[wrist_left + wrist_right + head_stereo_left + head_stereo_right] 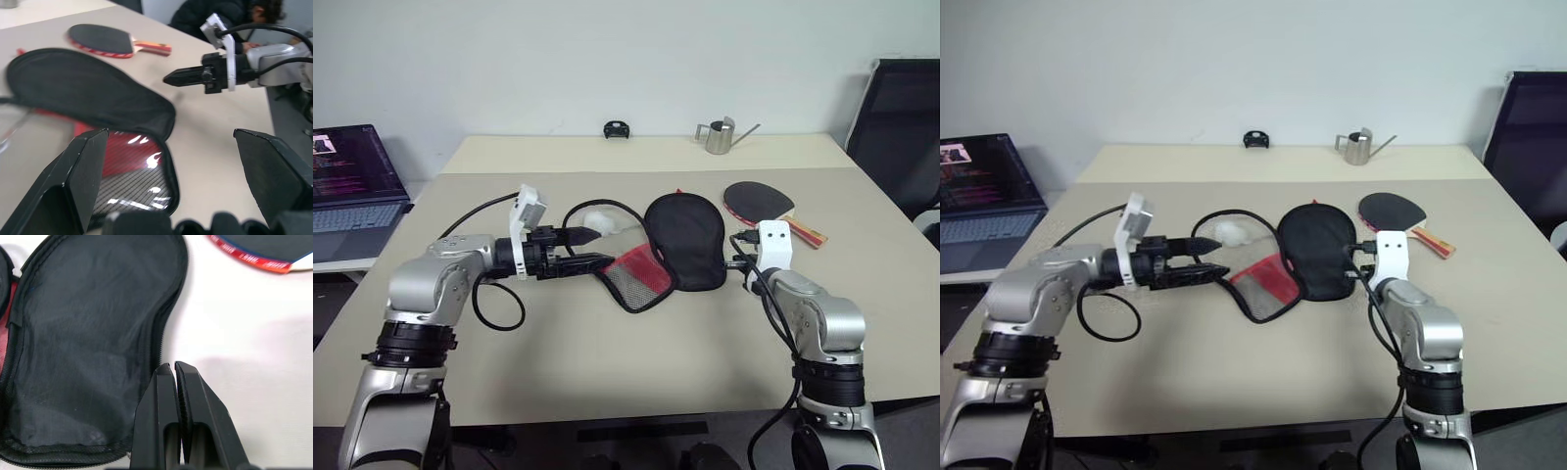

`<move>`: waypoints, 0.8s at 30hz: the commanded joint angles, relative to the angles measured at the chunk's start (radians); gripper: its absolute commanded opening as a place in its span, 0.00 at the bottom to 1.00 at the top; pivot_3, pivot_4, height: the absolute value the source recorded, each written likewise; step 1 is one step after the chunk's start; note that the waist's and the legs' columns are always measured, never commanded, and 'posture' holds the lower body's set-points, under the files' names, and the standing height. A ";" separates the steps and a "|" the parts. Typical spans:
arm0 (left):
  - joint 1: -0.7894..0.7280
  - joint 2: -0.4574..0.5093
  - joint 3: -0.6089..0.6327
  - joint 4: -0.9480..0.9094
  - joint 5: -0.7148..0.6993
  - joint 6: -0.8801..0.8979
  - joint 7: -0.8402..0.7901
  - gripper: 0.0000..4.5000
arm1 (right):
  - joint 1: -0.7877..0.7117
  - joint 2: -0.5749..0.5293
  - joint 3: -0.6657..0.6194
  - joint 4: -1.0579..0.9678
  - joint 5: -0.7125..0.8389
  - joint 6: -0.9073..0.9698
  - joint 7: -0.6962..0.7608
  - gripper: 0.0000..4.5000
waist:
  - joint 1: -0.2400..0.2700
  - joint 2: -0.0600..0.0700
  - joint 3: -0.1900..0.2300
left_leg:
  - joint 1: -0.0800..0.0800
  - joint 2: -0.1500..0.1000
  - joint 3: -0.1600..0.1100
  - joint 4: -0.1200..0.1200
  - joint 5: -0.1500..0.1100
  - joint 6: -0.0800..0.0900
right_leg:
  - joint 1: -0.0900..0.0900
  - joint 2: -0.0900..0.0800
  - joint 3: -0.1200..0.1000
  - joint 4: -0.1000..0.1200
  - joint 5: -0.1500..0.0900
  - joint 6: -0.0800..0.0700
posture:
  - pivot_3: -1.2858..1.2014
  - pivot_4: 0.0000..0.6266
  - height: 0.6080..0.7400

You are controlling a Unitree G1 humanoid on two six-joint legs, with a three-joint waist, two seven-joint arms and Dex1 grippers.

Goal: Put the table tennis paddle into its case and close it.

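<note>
While the case (680, 243) is lying unzipped mid-table, I'm seeing the paddle (759, 202) resting at 1 o'clock from my right gripper (168, 78), handle trailing toward 4 o'clock. Right jaws are pressed together, empty; left gripper (597, 249) is gaping wide, farther off.

A plain pale wall (607, 59) runs behind a beige table (607, 362), with a second table top (646, 152) butted against its far edge. An open laptop (352, 176) sits on a low surface to the left. A dark office chair (901, 127) stands at the right. The light is even and soft.
</note>
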 commanded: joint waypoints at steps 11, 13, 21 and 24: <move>-0.048 0.016 0.026 0.039 0.047 -0.059 -0.011 1.00 | -0.013 0.017 -0.032 -0.021 0.057 -0.064 0.019 0.31 | 0.003 0.000 0.000 | 0.000 0.000 0.000 0.000 0.000 0.000 | 0.000 0.000 0.000 0.000 0.000 0.000 | 0.52 0.24 1.00; -0.050 0.019 0.032 0.046 0.049 -0.062 -0.010 1.00 | -0.024 0.017 -0.037 -0.007 0.068 -0.073 0.026 0.45 | 0.003 0.000 0.000 | 0.000 0.000 0.000 0.000 0.000 0.000 | 0.000 0.000 0.000 0.000 0.000 0.000 | 0.52 0.24 1.00; -0.032 0.019 0.052 0.036 0.048 -0.060 0.003 1.00 | -0.042 -0.018 -0.027 0.055 0.096 -0.113 0.075 0.99 | 0.005 0.000 0.000 | 0.000 0.000 0.000 0.000 0.000 0.000 | 0.000 0.000 0.000 0.000 0.000 0.000 | 0.52 0.24 1.00; -0.028 0.018 0.058 0.035 0.048 -0.060 0.006 1.00 | -0.030 -0.025 -0.012 0.066 0.098 -0.123 0.095 0.99 | 0.005 0.000 0.000 | 0.000 0.000 0.000 0.000 0.000 0.000 | 0.000 0.000 0.000 0.000 0.000 0.000 | 0.52 0.24 1.00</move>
